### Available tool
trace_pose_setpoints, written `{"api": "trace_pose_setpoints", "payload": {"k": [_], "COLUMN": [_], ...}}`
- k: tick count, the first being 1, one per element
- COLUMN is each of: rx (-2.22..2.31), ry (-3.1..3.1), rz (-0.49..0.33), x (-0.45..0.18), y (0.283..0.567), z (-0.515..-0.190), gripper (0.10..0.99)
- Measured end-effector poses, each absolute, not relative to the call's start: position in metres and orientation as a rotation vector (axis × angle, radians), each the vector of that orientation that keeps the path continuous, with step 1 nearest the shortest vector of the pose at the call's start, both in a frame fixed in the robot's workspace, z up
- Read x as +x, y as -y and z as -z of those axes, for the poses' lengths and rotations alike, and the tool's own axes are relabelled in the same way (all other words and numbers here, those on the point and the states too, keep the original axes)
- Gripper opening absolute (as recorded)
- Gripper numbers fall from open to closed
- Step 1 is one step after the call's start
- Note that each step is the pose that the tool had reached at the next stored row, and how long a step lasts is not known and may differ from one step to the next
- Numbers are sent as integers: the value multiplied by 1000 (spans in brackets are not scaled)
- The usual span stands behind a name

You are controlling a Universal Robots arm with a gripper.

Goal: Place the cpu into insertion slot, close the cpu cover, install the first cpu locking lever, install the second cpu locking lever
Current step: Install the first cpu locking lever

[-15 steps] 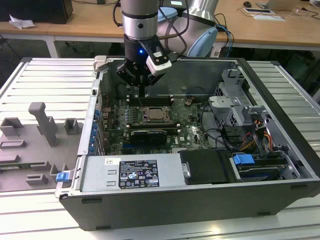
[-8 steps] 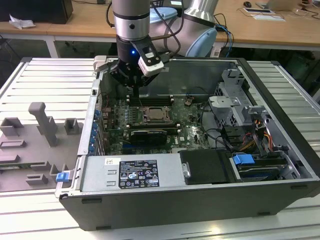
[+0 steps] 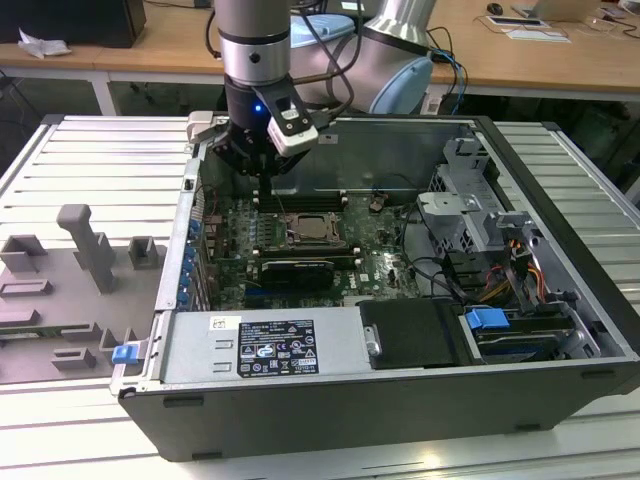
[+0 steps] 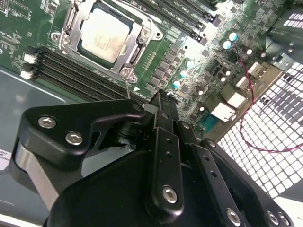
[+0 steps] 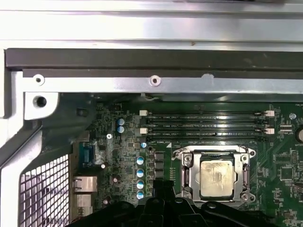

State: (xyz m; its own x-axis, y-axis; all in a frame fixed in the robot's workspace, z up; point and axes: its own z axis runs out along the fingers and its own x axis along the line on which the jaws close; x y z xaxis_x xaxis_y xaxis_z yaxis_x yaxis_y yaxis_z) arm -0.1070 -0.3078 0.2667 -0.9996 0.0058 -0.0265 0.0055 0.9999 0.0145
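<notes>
You find cpu point(image 5: 216, 178) seated, cpu cover point(image 5: 212, 155) shut over it; lever latching unclear; pincer point(image 4: 161, 98) clenched, empty, hovering nearby

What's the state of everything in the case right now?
cpu: seated, face up.
cpu cover: down around the cpu.
memory slots: empty.
computer case: on its side, open.
gripper: shut, nothing visibly held, above the motherboard.
</notes>
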Motion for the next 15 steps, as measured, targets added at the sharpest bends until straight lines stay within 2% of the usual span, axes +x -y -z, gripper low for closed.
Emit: {"api": "trace_pose_setpoints", "payload": {"k": [15], "rx": [-77], "ry": [-3119], "rz": [-24], "x": [-107], "y": [289], "z": [-260], "gripper": [106]}}
